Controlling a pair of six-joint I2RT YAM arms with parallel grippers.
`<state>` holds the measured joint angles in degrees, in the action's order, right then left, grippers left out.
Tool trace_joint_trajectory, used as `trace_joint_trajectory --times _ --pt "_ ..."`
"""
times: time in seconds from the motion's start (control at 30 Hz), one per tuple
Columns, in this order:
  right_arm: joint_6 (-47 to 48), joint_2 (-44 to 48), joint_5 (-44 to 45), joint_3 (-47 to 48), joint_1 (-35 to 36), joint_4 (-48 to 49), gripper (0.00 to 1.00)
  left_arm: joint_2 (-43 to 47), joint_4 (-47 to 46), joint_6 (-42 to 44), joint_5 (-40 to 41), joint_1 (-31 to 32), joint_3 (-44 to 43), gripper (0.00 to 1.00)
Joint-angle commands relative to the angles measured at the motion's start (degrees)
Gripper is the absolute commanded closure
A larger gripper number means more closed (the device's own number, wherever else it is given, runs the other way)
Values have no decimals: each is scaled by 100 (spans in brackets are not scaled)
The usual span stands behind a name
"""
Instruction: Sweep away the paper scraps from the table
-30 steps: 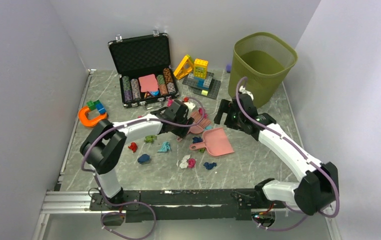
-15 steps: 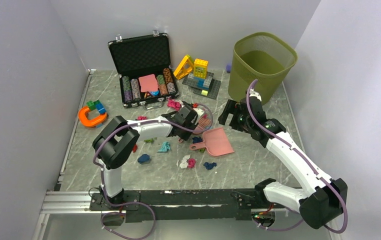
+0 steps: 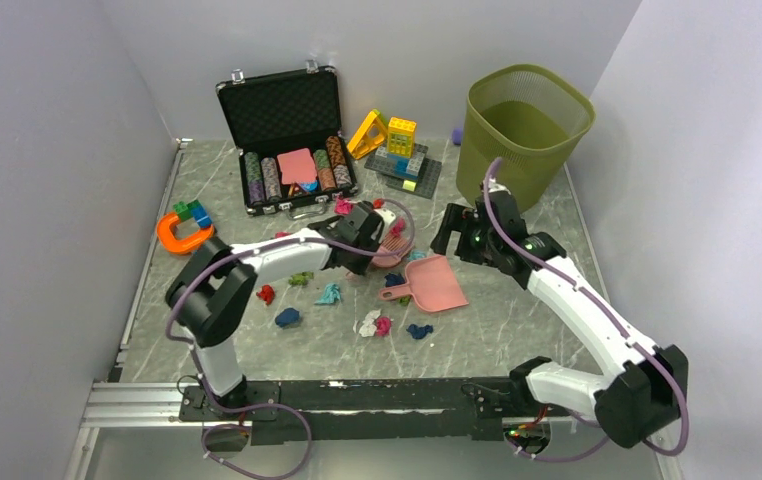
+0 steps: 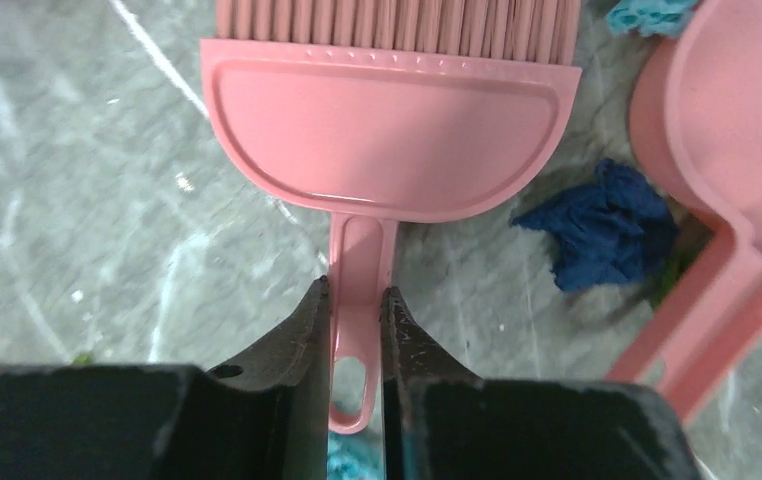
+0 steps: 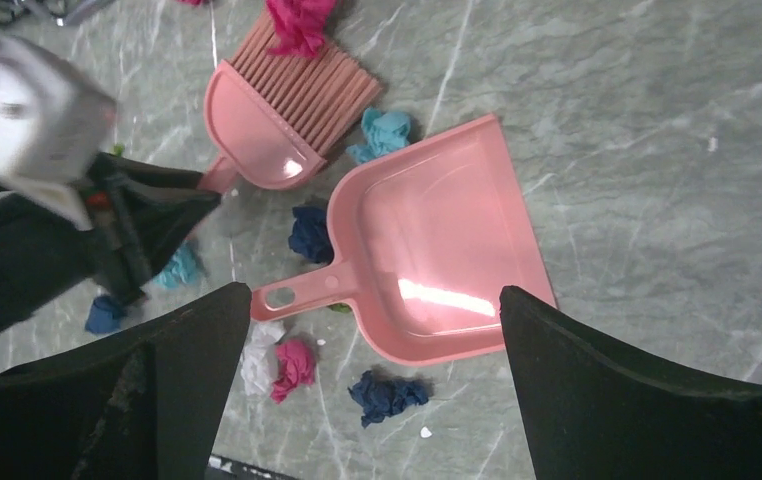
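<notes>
Small paper scraps lie on the grey marble table (image 3: 517,320): red (image 3: 265,293), green (image 3: 301,277), teal (image 3: 329,293), dark blue (image 3: 288,317), white and pink (image 3: 375,324), dark blue (image 3: 419,330). My left gripper (image 4: 357,300) is shut on the handle of a pink brush (image 4: 387,130), whose bristles point away. A dark blue scrap (image 4: 602,225) lies to the right of the brush. A pink dustpan (image 5: 437,260) lies flat on the table. My right gripper (image 5: 374,292) is open and empty above the dustpan. A pink scrap (image 5: 300,20) lies on the bristles.
A green waste bin (image 3: 527,125) stands at the back right. An open black case (image 3: 287,140) with poker chips and building blocks (image 3: 402,150) are at the back. An orange horseshoe toy (image 3: 182,235) lies at the left wall.
My left gripper closed on the handle of the brush. My right gripper shifted a little toward the bin and stays open over the dustpan.
</notes>
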<state>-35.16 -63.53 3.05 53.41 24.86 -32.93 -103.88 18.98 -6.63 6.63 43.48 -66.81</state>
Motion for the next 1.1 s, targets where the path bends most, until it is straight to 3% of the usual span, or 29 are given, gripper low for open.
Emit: trace_joint_trajectory --times 0.0,0.1,0.3,0.5,0.73,0.87,1.07 --pt "561 -451 -752 467 -18 141 0 990 248 67 92 -9 -22 91" --pt "679 -530 -1124 500 -37 383 0 1321 392 27 -12 -12 10 95" --pt "579 -629 -2220 350 -301 965 0 1967 427 -17 -215 -11 239 93" --pt "463 -697 -2495 288 -404 1166 0 1866 230 114 296 -12 471 62" --pt "486 -489 -2472 213 -427 1081 0 833 -29 554 1010 -15 319 42" --pt "503 -352 -2428 152 -477 982 0 597 -174 593 585 -230 346 37" --pt "449 -263 -2465 18 -524 1034 0 396 -264 491 -314 -748 400 40"
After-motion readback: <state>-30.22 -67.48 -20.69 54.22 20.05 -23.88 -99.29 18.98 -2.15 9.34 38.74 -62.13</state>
